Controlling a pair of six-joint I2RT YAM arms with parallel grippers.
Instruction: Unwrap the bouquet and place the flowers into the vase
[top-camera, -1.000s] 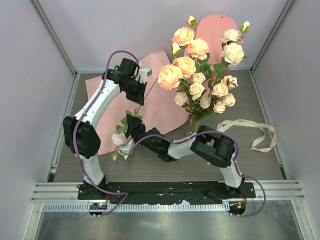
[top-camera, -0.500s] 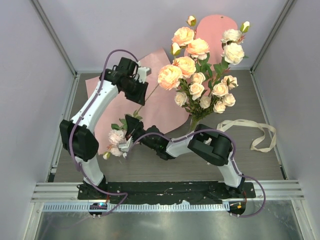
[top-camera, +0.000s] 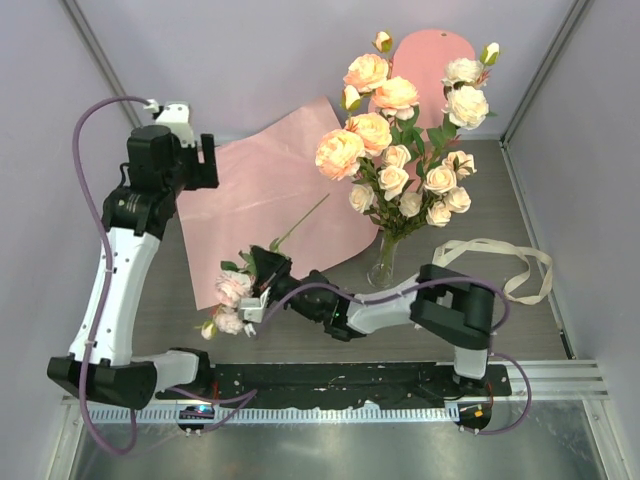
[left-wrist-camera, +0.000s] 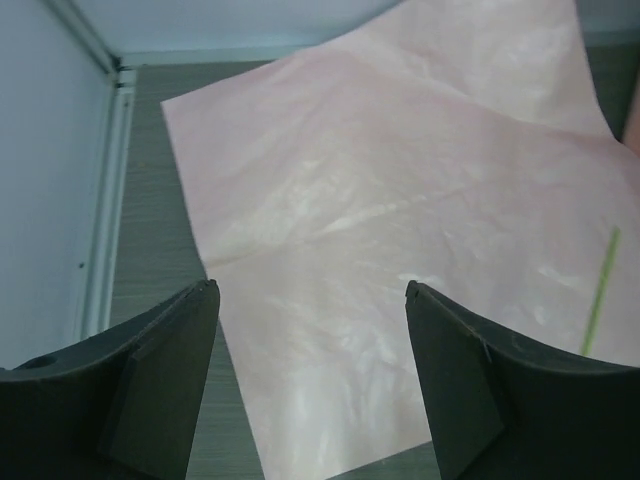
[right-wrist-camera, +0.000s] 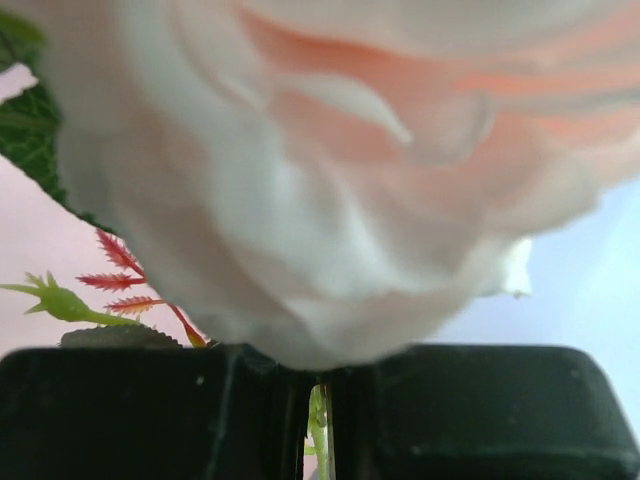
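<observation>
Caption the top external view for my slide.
Right end effector shut on a rose stem; left end effector open above pink paper; other flowers in the vase.

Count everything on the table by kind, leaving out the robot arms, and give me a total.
Glass vase: 1
Bunch of roses standing in the vase: 1
Loose rose stem outside the vase: 1
Pink paper sheet: 1
Cream ribbon: 1
Pink rounded board at the back: 1
Total: 6

Left arm (top-camera: 112, 270): standing tall at far left; left gripper (left-wrist-camera: 310, 292) gaping, holding nothing. Right arm (top-camera: 385, 310): lying low, reaching leftward; right gripper (top-camera: 262, 288) pinching a rose stem (right-wrist-camera: 318, 420).
</observation>
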